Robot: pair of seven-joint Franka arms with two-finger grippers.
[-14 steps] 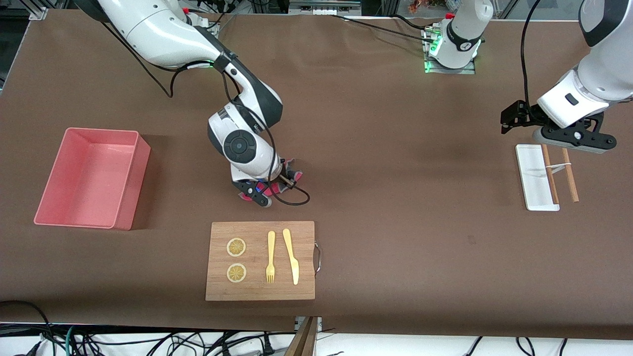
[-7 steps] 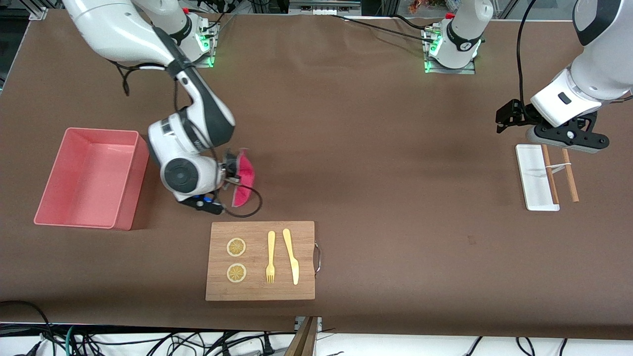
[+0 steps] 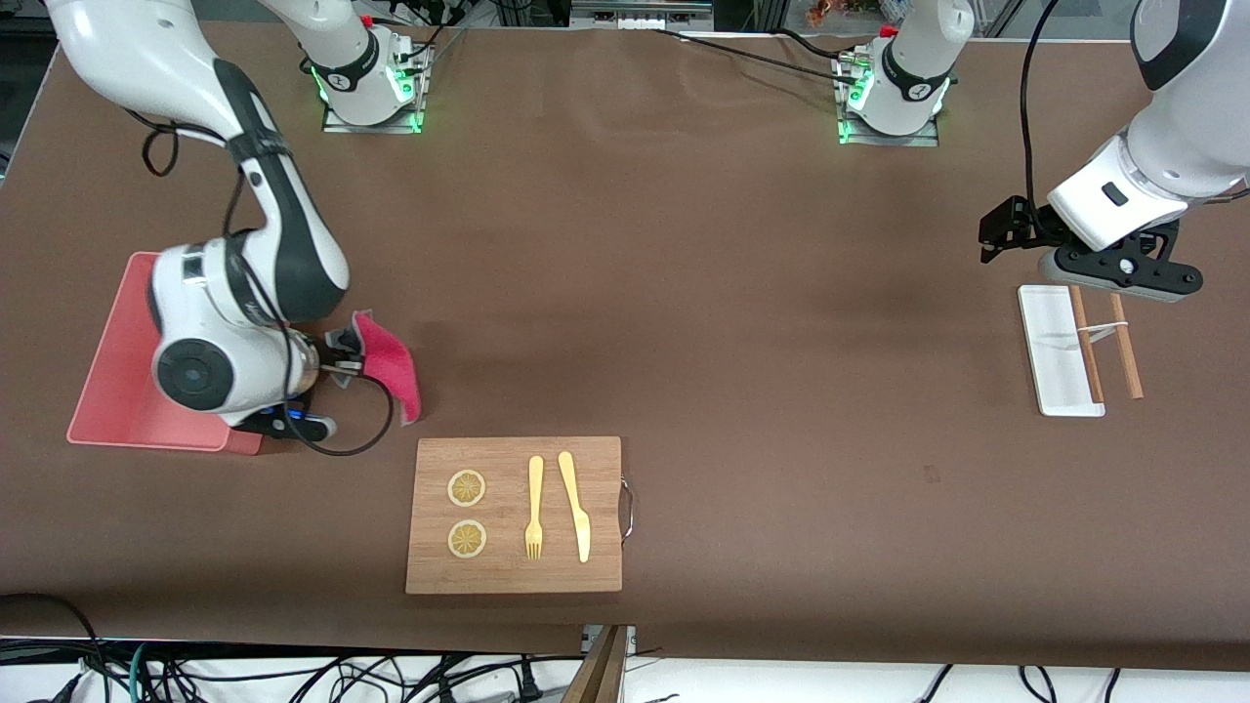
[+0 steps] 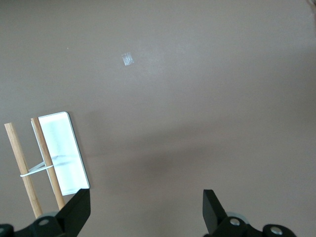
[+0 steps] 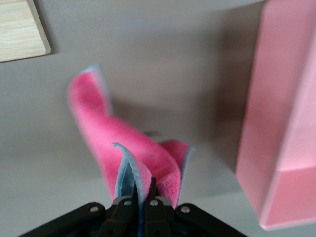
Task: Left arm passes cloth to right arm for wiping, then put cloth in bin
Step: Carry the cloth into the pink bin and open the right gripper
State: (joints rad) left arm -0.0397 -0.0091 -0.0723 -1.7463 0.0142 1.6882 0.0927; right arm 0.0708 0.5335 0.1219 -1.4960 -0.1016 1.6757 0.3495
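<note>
The cloth (image 3: 389, 367), magenta with a grey edge, hangs pinched in my right gripper (image 3: 337, 367), which is shut on it. The gripper holds it above the brown table, just beside the wall of the bin (image 3: 103, 386) on the side toward the left arm's end. In the right wrist view the cloth (image 5: 123, 143) droops from the right gripper (image 5: 143, 192), with the bin (image 5: 281, 123) alongside. The right arm's wrist covers much of the bin. My left gripper (image 3: 1123, 276) hovers open and empty (image 4: 146, 202) by the white board, where the left arm waits.
A wooden board (image 3: 515, 576) lies nearer the front camera than the cloth and carries two lemon slices (image 3: 467, 488), a fork (image 3: 534, 508) and a knife (image 3: 576, 506). A white board (image 3: 1055, 351) with two wooden legs sits at the left arm's end.
The right arm has swung toward the bin, carrying the cloth from near the board's farther edge to the bin's side. The left arm has barely shifted.
</note>
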